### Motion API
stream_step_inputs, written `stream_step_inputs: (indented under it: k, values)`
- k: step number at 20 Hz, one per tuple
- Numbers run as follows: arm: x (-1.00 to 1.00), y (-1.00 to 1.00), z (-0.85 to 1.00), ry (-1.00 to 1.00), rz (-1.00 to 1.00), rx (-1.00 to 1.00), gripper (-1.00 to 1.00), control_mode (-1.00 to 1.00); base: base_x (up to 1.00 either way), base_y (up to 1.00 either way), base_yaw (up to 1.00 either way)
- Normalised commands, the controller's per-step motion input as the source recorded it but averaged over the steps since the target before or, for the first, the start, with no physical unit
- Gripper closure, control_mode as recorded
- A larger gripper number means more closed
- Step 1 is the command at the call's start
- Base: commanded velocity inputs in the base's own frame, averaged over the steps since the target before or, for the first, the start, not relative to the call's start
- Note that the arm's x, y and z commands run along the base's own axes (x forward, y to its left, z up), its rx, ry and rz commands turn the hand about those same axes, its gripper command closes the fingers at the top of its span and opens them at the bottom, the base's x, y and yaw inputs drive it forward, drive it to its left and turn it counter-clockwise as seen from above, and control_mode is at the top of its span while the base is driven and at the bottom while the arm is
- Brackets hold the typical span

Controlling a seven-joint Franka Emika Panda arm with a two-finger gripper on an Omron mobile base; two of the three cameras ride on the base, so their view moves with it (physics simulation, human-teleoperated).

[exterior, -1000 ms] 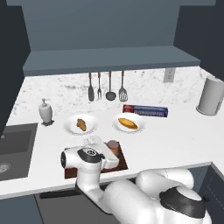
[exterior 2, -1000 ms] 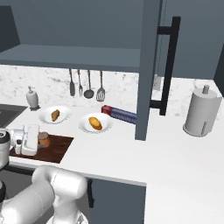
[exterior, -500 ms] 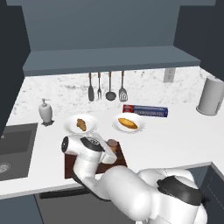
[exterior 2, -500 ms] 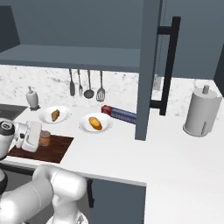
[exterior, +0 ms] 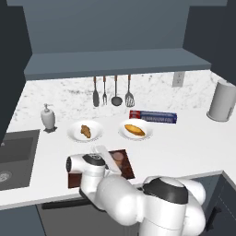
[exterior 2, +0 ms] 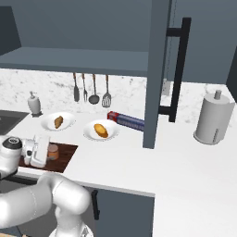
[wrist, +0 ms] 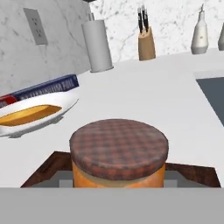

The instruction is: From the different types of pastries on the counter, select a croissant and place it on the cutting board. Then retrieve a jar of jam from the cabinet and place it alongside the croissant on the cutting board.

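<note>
Gripper [exterior 2: 50, 152] swung lower, jar of jam [wrist: 119, 154] on cutting board [exterior: 126, 165]

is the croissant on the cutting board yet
No, the croissant sits on a white plate on the counter, behind the cutting board where the jar of jam is.

The blue box [exterior: 153, 116] near the worktop's back edge reads "ALUMINIUM FOIL".

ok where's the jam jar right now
The jam jar sits on the cutting board at the counter's front edge, just ahead of the croissant plate.
</note>
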Motion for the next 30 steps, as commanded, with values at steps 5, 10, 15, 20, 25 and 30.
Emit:
stream_step_inputs:
  k: [5,10,15,20,25,30]
  values:
    - [0.14,-0.03,0.0,0.05,-0.01,0.06,1.0,-1.0,0.0,0.0,0.0]
    - [0.49,0.0,-0.13,0.0,0.0,-0.01,1.0,-1.0,0.0,0.0,0.0]
    - [0.33,0.0,-0.19,-0.02,-0.04,-0.01,1.0,-1.0,0.0,0.0,0.0]
    - [0.01,0.06,-0.37,0.0,0.0,0.0,1.0,-1.0,0.0,0.0,0.0]
    - [0.0,0.02,-0.14,-0.01,0.0,0.0,1.0,-1.0,0.0,0.0,0.0]
    - [0.0,0.0,0.0,0.0,0.0,0.0,-1.0,-1.0,0.0,0.0,0.0]
